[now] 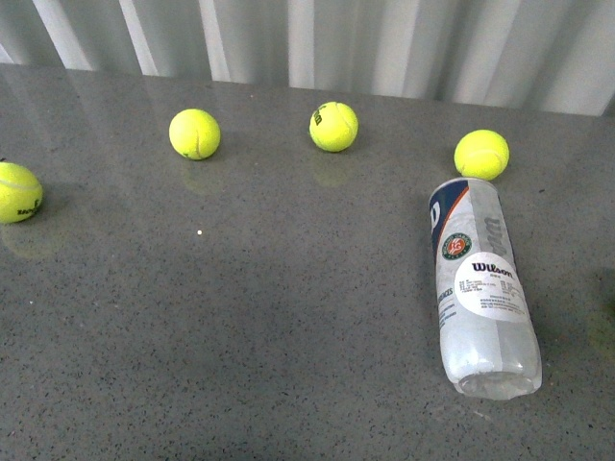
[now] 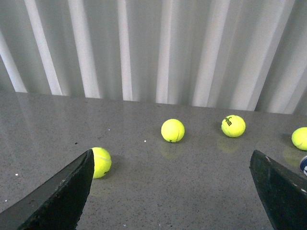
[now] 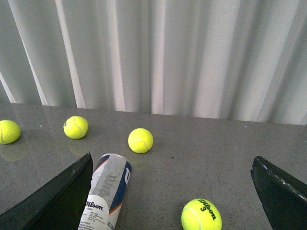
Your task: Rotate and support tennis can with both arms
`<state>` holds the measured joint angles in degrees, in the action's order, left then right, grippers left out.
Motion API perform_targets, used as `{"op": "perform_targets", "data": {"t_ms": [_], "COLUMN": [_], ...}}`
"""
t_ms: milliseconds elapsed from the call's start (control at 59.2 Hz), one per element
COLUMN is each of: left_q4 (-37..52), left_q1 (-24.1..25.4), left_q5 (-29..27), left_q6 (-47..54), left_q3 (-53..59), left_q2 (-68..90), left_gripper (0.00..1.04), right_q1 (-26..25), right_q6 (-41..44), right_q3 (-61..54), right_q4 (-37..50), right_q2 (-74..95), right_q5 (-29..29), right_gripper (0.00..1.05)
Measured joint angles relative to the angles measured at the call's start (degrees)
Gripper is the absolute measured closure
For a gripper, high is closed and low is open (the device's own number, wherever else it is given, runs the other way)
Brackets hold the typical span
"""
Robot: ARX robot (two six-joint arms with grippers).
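The tennis can (image 1: 480,283) lies on its side at the right of the grey table, clear tube with navy Wilson label, its far end near a ball. It also shows in the right wrist view (image 3: 108,191), beside one finger. My right gripper (image 3: 172,196) is open above the table, with nothing between its fingers but a ball and part of the can on the table. My left gripper (image 2: 172,191) is open and empty over bare table; only a sliver of the can (image 2: 304,165) shows there. Neither arm shows in the front view.
Several yellow-green tennis balls lie on the table (image 1: 240,317): one at the left edge (image 1: 17,192), two at the back (image 1: 194,133) (image 1: 333,127), one by the can's far end (image 1: 481,155). Another ball (image 3: 201,215) lies near my right gripper. A white corrugated wall (image 1: 384,38) backs the table.
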<state>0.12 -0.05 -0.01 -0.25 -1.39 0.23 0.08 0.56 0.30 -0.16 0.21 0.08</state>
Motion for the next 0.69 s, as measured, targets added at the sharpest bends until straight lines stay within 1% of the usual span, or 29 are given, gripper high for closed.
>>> {"op": "perform_targets", "data": {"t_ms": [692], "left_q4": [0.0], "left_q1": [0.0], "left_q5": [0.0], "left_q6": [0.0], "left_q3": [0.0], "left_q2": [0.0], "left_gripper": [0.07], "right_q1": [0.0], "right_q6": [0.0], "right_q3": [0.0], "right_q4": [0.0], "right_q2": [0.0], "right_q5": [0.0], "right_gripper": [0.07]}}
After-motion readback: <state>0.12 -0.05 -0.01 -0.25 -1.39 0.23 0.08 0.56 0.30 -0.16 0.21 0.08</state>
